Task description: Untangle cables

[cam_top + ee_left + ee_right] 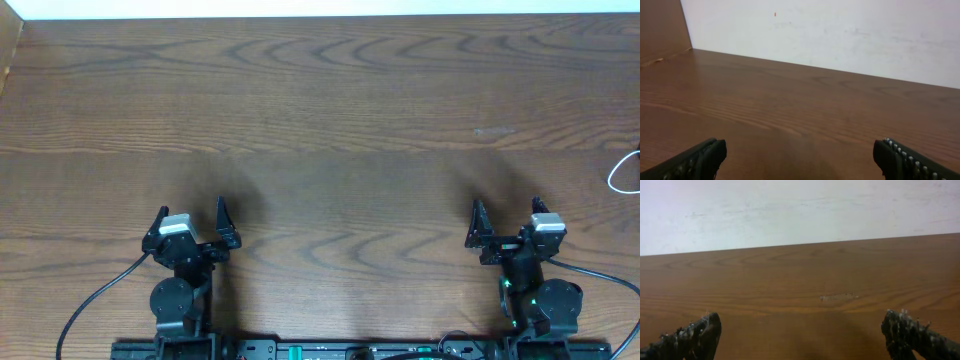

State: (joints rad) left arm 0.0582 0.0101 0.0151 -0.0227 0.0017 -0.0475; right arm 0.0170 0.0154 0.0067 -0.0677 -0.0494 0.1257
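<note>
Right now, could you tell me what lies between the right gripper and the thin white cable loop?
Only bare brown wooden table, seen in the overhead view, separates the right gripper from the thin white cable loop.

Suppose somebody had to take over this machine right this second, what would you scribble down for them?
The left tool is open and empty, by the table's near edge. The right tool is the same.
Of the thin white cable, only a loop shows at the brown wooden table's right edge. A black cable is in view at each arm.
Done: nothing grasped yet.
Left: reach the cables and untangle them.
</note>
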